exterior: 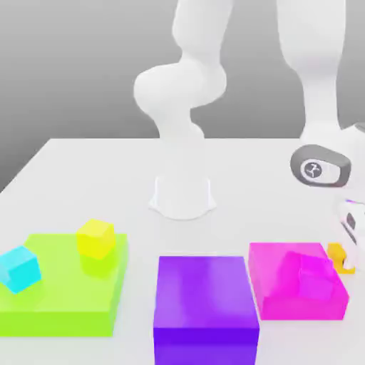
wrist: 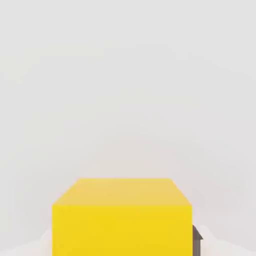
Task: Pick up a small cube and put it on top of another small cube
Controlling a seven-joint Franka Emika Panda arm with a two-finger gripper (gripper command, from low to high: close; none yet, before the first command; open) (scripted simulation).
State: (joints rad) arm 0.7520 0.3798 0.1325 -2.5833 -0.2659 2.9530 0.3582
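One gripper (exterior: 347, 246) is under inspection, and it is mine. In the exterior view it sits low at that view's right edge, down at the white table (exterior: 85, 178), with my wrist housing just above it. Its fingers are drawn in narrow around the small cube (exterior: 340, 258), the orange-yellow one, which stands on the table just beside the right end of the magenta flat block (exterior: 285, 274). In the hand view the small cube (wrist: 122, 216) sits squarely between my fingers, and a dark finger pad (wrist: 197, 239) lies against one of its side faces. I cannot tell whether the cube has left the table surface.

Other items noted: a magenta cube (exterior: 316, 278) rests on the magenta flat block. A purple flat block (exterior: 205, 299) lies in the middle foreground. A green flat block (exterior: 64, 289) at the exterior view's left carries a lemon-yellow cube (exterior: 95, 238) and a cyan cube (exterior: 20, 269), set apart from one another.
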